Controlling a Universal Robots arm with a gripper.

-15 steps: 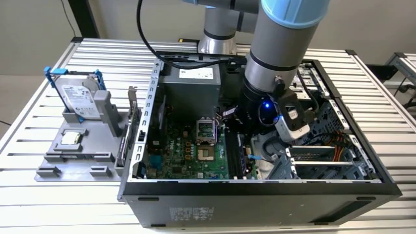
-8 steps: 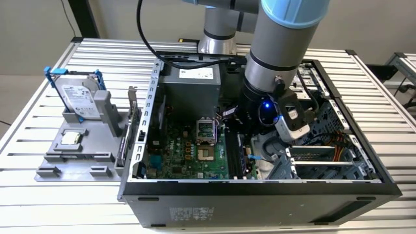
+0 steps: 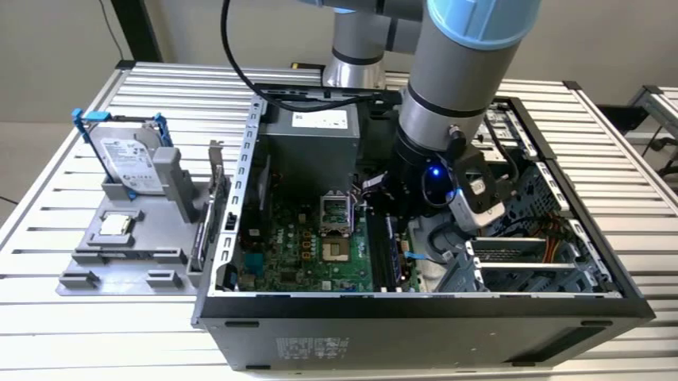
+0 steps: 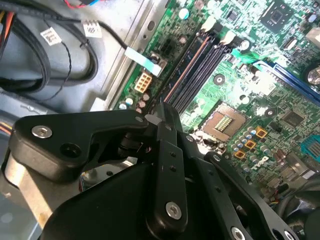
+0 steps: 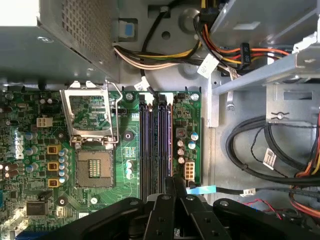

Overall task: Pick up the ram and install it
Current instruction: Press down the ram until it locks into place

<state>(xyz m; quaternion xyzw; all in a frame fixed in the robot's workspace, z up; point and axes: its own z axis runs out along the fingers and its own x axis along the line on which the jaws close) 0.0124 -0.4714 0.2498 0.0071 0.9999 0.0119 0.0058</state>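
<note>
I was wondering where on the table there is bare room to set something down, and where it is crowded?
Bare slats lie at the table's near edge in front of the grey fixture, and along its far edge behind the hard drive. Inside the case it is crowded: the gripper sits over the memory slots, beside cables.

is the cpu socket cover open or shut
Open: in the first wrist view the CPU socket shows its bare contact grid, and its metal cover frame is flipped back beside it on the motherboard.
</note>
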